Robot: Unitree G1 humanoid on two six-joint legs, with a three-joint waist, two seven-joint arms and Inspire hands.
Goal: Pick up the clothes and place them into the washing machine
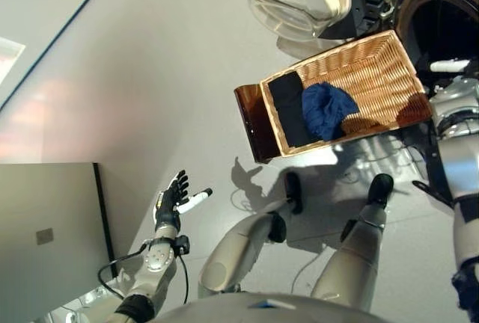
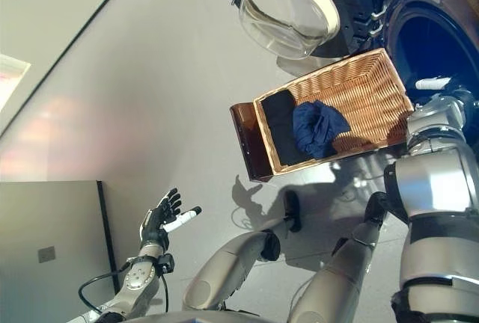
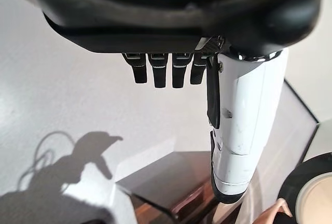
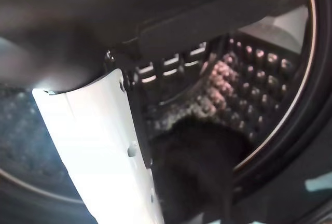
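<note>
— Left hand (image 1: 174, 202)?
— Lower left of the head views, fingers spread and straight, white-covered thumb out to the side, holding nothing, hanging over bare grey floor (image 1: 150, 84). Confirmed in its own wrist view: fingers (image 3: 162, 71) relaxed, nothing between them and the thumb.

— Right hand (image 1: 449, 66)?
— Far right edge, reaching into the dark mouth of the washing machine (image 2: 430, 35). Only the white thumb cover visible from above. In the right wrist view, pale thumb against the perforated drum (image 4: 249, 73), with a dark garment (image 4: 197, 156) lying low in the drum just past the hand. Fingers themselves spread open, not curled.

— Remaining clothes?
— In the wicker basket (image 1: 389, 57), right of centre: blue crumpled cloth (image 1: 326, 109) in the middle, black folded cloth (image 1: 288, 110) touching it at the basket's left end. Basket sitting on a brown stand (image 1: 251, 125).

— Room?
— Glossy grey floor; glass machine door (image 2: 288, 5) swung open at top centre; grey cabinet (image 1: 45, 233) at lower left.

— Writing?
— None legible.
</note>
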